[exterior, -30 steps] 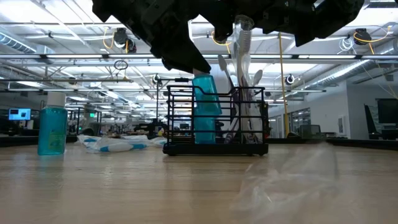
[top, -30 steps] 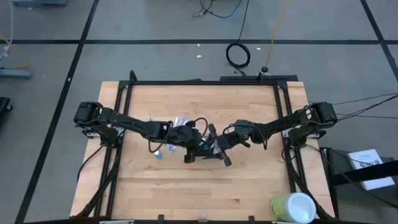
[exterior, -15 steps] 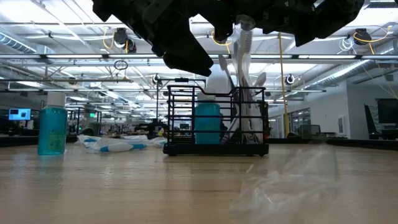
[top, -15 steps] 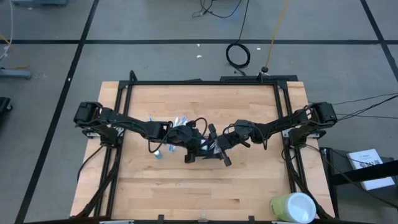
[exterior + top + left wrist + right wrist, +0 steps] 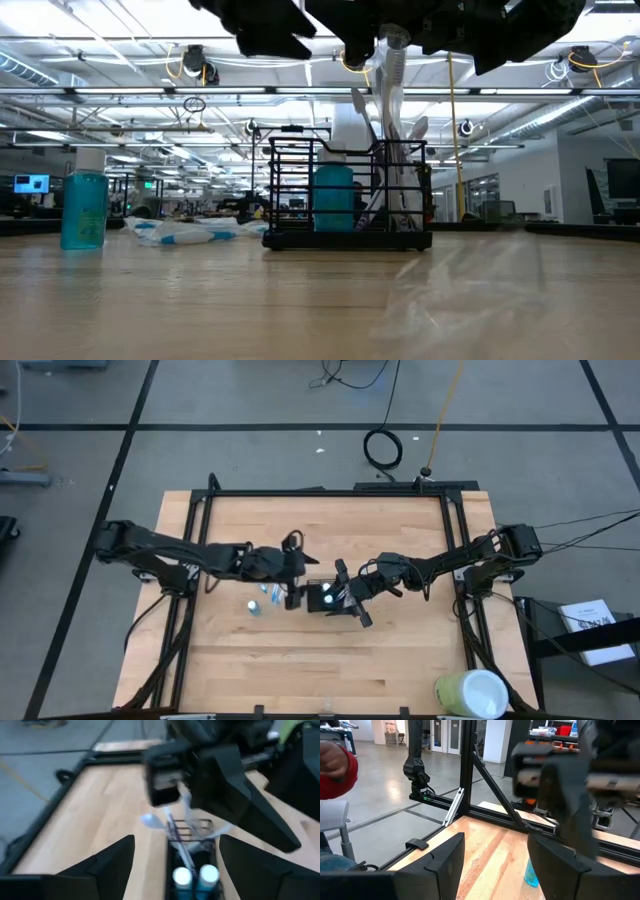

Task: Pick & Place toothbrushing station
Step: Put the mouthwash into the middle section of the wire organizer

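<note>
Left hand (image 5: 291,588), left of frame centre in the high view, stands wide and empty beside the toothbrushing station (image 5: 330,598), judged a release stance. Right hand (image 5: 352,592) hangs over the station's right end, fingers wide apart, holding nothing visible. Station sits mid-tabletop (image 5: 400,650), upright, carrying two teal bottles (image 5: 333,197) and toothbrushes (image 5: 388,130). A third teal bottle (image 5: 84,208) stands well apart. No legible writing.

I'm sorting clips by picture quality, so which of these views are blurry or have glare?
Left wrist view: motion blur smears the right gripper; the wire holder below is soft. Right wrist view: the left gripper up close is out of focus, while the room behind is sharp. Low view: bright ceiling lights and a hazy smudge low on the right. High view: even light, sharp.
</note>
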{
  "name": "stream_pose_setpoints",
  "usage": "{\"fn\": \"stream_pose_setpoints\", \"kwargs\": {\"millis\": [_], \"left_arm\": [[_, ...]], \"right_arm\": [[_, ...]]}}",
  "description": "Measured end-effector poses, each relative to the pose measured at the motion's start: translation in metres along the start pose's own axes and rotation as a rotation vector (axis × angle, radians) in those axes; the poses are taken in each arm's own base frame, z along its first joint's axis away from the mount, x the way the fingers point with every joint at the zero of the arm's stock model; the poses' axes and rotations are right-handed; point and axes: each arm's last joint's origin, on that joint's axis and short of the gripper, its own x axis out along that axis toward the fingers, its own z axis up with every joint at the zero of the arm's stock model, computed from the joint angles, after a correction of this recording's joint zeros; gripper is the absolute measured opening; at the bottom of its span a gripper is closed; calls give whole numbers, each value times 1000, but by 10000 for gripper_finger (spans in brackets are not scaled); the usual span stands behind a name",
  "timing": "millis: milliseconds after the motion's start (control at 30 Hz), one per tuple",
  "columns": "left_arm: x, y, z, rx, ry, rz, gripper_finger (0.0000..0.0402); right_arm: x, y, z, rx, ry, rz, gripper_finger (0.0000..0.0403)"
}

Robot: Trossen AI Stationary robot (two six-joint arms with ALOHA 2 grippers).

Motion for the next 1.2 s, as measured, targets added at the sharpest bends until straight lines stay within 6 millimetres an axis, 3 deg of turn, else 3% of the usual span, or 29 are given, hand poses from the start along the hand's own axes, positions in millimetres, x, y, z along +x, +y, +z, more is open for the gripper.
{"fn": "stream_pose_setpoints", "kwargs": {"millis": [167, 333, 600, 833, 1200], "left_arm": [[-18, 5, 0, -37, 36, 47, 282], [-24, -5, -7, -92, 113, 25, 271], [-31, -45, -45, -118, 169, 123, 254], [-56, -76, -79, -282, 241, 210, 248], [-86, -87, -105, -546, 434, 289, 248]], "right_arm": [[0, 0, 0, 0, 0, 0, 210], [0, 0, 0, 0, 0, 0, 210], [0, 0, 0, 0, 0, 0, 210], [0, 0, 0, 0, 0, 0, 210], [0, 0, 0, 0, 0, 0, 210]]}}
